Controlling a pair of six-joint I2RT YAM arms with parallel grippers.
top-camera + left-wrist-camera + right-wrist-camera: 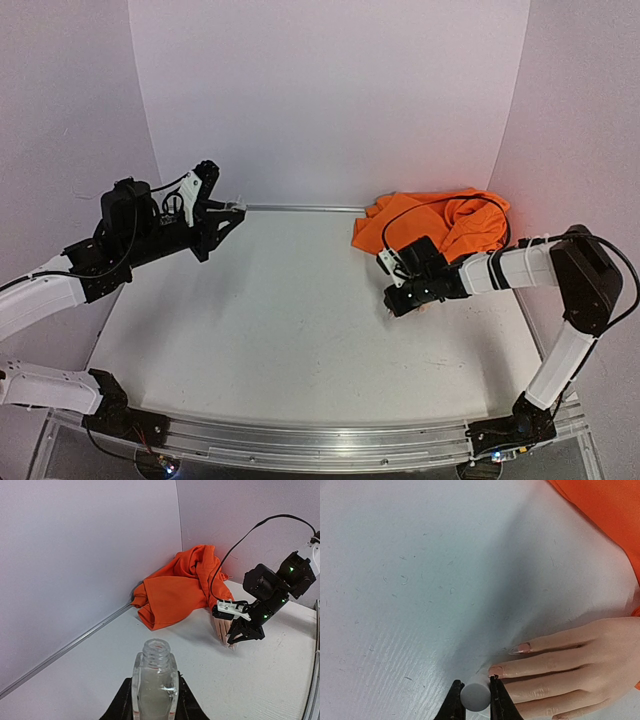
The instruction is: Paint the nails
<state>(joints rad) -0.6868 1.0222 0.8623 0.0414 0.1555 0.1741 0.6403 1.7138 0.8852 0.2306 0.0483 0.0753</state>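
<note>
Your right gripper (475,684), clamped on a white cap (475,697), sits just beside the nails (496,670), the hand (590,660) pointing at it; left gripper (154,707), far off, clamps the bottle (154,680).

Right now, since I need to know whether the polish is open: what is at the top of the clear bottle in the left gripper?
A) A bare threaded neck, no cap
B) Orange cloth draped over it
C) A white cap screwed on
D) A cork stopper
A: in the left wrist view the clear bottle, clamped in the left gripper, ends in a bare threaded neck, while the right gripper pinches a small white cylinder.
</note>
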